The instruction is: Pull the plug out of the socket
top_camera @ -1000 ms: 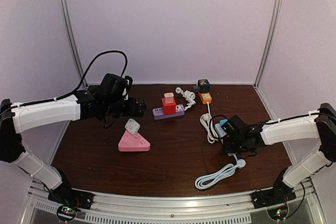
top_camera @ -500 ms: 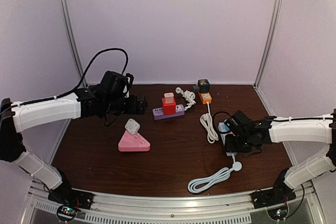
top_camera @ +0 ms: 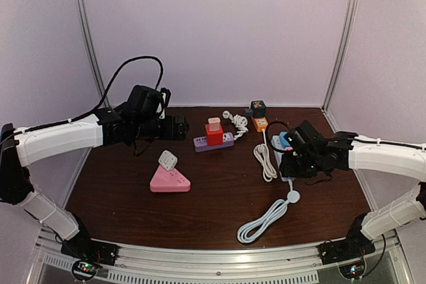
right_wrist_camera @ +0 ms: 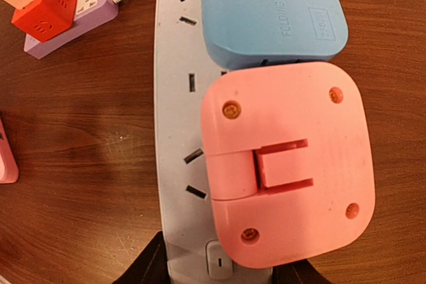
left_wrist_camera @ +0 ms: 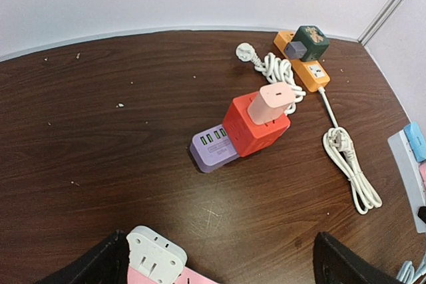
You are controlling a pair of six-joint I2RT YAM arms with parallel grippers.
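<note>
My right gripper (top_camera: 290, 157) is shut on the switch end of a white power strip (right_wrist_camera: 174, 131), one finger on each side of it (right_wrist_camera: 223, 272). A pink plug (right_wrist_camera: 286, 171) and a blue plug (right_wrist_camera: 273, 14) sit in the strip side by side. From above, the strip (top_camera: 277, 145) and the blue plug (top_camera: 285, 140) show just ahead of the gripper. My left gripper (top_camera: 177, 128) is open and empty, held above the table at the back left. In its wrist view its fingers (left_wrist_camera: 219, 265) flank a white adapter (left_wrist_camera: 155, 256) on a pink triangular socket (top_camera: 169, 181).
A purple strip (top_camera: 214, 142) carries a red cube (top_camera: 213, 135) with a pale pink plug (top_camera: 213, 124) on top. An orange strip (top_camera: 259, 124) with a dark green cube (top_camera: 257, 107) lies at the back. White cables lie at the middle right (top_camera: 266, 161) and front (top_camera: 265, 221).
My right gripper has lifted the white strip up off the table, dragging its cable and the cable's plug along. My left gripper has drifted slightly back.
</note>
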